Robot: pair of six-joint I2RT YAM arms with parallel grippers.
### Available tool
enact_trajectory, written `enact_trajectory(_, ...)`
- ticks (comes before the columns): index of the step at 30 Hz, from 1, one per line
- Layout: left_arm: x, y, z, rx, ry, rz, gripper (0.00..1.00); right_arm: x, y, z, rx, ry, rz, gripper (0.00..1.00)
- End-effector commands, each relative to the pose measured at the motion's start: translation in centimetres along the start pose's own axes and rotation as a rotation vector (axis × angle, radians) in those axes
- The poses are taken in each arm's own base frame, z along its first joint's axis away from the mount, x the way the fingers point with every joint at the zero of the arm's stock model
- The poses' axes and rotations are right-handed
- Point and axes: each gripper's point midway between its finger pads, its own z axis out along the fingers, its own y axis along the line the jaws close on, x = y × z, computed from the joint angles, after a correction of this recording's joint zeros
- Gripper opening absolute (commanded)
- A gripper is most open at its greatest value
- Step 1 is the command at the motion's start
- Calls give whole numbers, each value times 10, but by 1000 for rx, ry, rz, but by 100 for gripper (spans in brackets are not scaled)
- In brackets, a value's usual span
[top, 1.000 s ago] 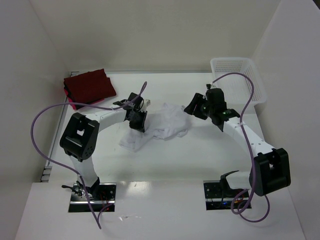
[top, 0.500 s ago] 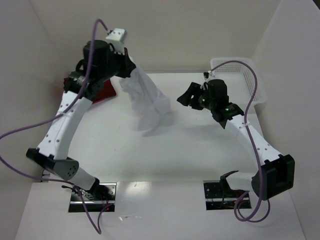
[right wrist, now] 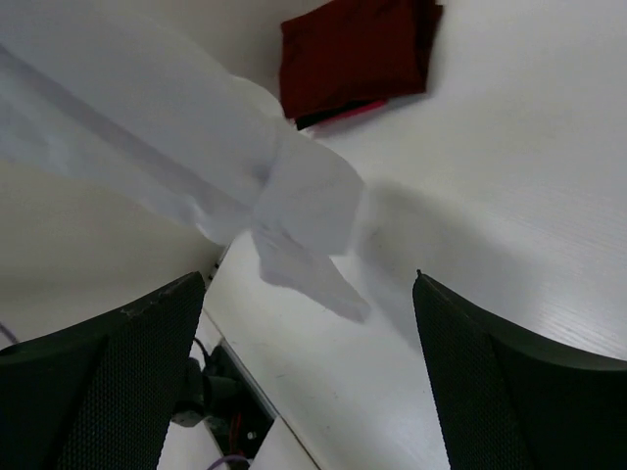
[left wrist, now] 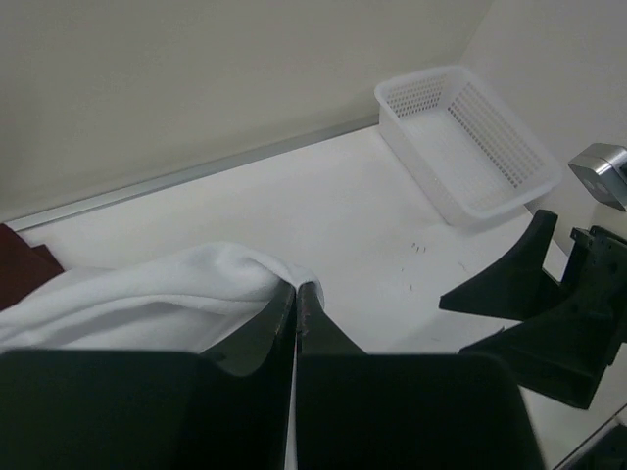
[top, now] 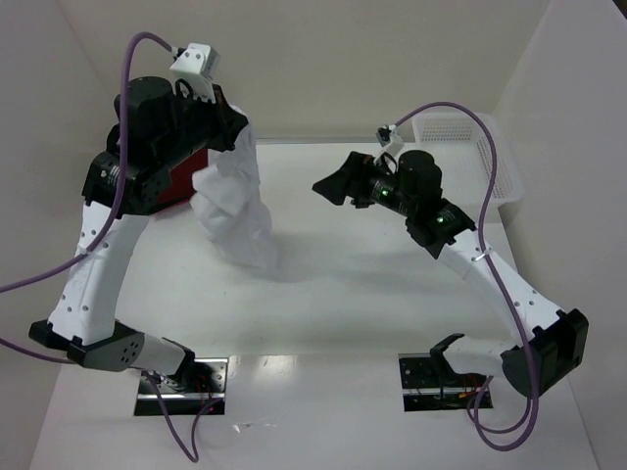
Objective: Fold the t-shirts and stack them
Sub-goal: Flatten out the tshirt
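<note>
From the overhead view, your left hand (top: 231,135) is raised high over the far-left part of the white table (top: 372,294), pinched tight on the top of the plain white cloth t-shirt (top: 235,211), which hangs from it in a crumpled, unfolded column. Whether the shirt's lowest tip touches the table cannot be told from here. Behind that arm, the stack of folded dark red t-shirts (top: 186,178) lies at the far-left corner, partly hidden. Your right hand (top: 338,181) hovers above the middle of the table, spread wide and gripping nothing, pointed toward the hanging shirt but well apart from it. The white plastic mesh basket (top: 502,176) sits at the far-right corner. In the left wrist view, the two fingers (left wrist: 265,328) meet with no gap, white cloth (left wrist: 147,294) bunched to their left and caught between the tips. A sliver of dark red cloth (left wrist: 20,269) shows at the left edge, the basket (left wrist: 470,147) stands by the wall, and the other hand's black fingers (left wrist: 529,294) appear at the right. In the right wrist view, the black fingers (right wrist: 118,372) stand far apart and empty. Beyond them the white shirt (right wrist: 167,147) dangles above the table (right wrist: 509,196), with the red stack (right wrist: 353,54) flat behind it.
</note>
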Motion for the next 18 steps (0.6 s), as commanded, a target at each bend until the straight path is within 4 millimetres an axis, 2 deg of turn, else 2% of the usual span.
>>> enact_trajectory(1,-11,-14,0,69,-33,-15,0,-18,63,-3,-155,-82,-57,93)
enact_trajectory(3,-16,-15,-2,74,-47,-14,0,-12,66,1,-163,-73,-58,93)
enact_trajectory(6,-22,-19,-6,92,-61,-11,0,2,59,10,-154,-47,-65,99)
enact_trajectory(8,-24,-20,-8,97,-67,-10,0,9,53,13,-129,-45,-86,99)
enact_trajectory(13,-24,-21,-13,97,-67,-10,0,39,10,22,44,14,-173,99)
enact_trajectory(15,-21,-20,-11,95,-58,-11,0,46,-8,19,120,26,-187,99)
enact_trajectory(18,-21,-20,-11,95,-58,-11,0,57,-23,13,158,43,-207,99)
